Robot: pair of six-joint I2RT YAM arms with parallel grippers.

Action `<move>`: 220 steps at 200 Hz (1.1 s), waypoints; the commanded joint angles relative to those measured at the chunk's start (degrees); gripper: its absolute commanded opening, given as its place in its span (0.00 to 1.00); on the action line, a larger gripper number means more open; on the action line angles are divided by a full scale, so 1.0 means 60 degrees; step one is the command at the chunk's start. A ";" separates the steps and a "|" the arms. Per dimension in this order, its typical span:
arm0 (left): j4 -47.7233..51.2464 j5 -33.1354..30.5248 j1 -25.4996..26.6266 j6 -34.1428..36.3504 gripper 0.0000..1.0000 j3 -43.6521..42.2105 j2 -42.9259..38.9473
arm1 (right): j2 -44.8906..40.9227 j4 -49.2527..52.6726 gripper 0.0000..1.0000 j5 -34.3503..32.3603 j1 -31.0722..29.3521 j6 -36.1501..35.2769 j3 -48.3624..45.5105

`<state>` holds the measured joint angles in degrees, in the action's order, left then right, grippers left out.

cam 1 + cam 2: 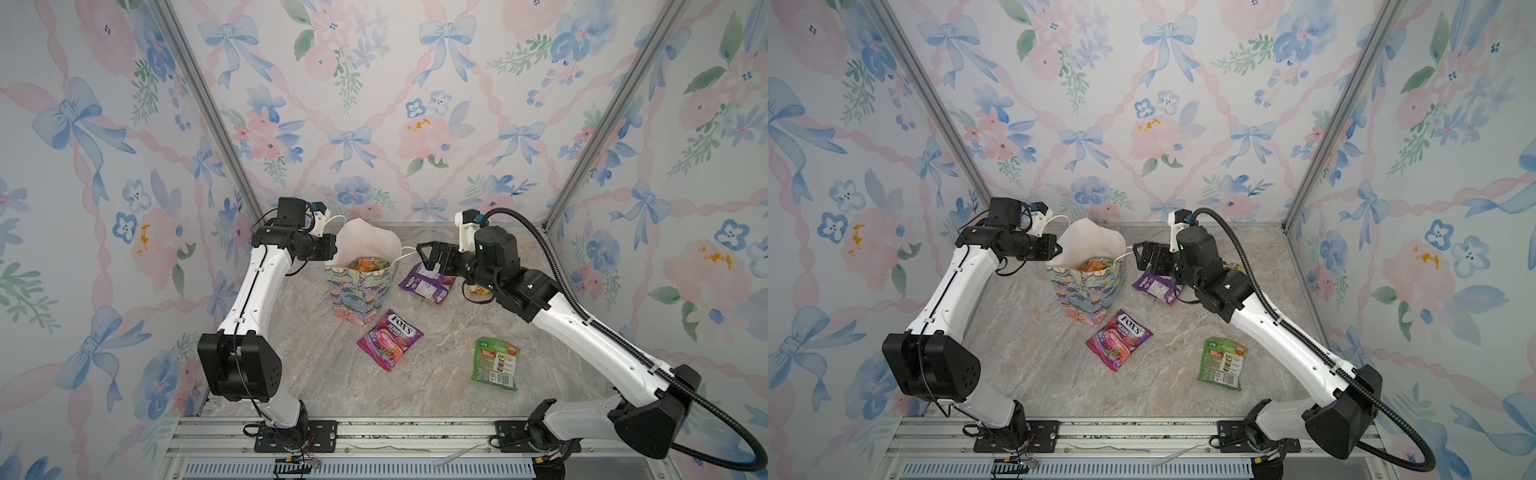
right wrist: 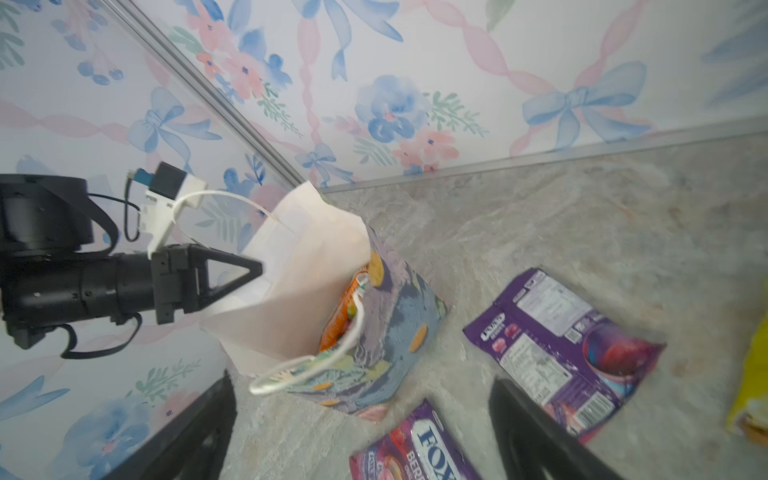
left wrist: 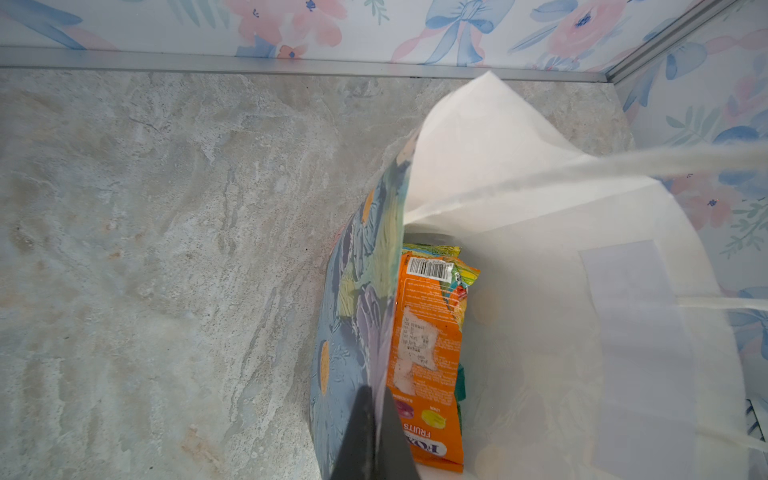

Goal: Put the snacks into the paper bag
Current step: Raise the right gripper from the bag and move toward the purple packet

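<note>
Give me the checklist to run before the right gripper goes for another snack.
1. Paper bag upright, mouth open: ok.
2. Left gripper shut on the bag's wall: ok.
3. Right gripper open, empty: ok.
4. Purple packet beside the bag lies flat, nothing on it: ok.
5. Room in the bag beside the orange packet: ok.
6. Yellow packet, partly hidden under the right arm, reachable: cannot tell.
</note>
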<state>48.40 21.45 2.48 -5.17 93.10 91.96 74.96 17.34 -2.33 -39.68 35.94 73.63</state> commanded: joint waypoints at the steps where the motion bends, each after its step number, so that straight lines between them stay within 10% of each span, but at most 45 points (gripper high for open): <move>1: 0.0155 -0.0044 -0.0104 0.0112 0.00 -0.0107 -0.0088 | -0.0532 0.0622 0.97 -0.0378 -0.0030 0.1093 -0.1641; 113: 0.0152 0.0059 -0.0113 0.0100 0.00 -0.0174 -0.0134 | 0.0214 -0.0640 0.96 0.0387 0.1804 0.1392 -0.4193; 220: 0.0144 -0.0030 -0.0106 0.0114 0.00 -0.0193 -0.0162 | 0.4439 -0.2337 0.52 0.2437 0.3522 0.0832 -0.1948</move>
<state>48.14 21.50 2.22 -5.17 92.77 91.92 97.58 5.98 9.04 -19.46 41.10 58.85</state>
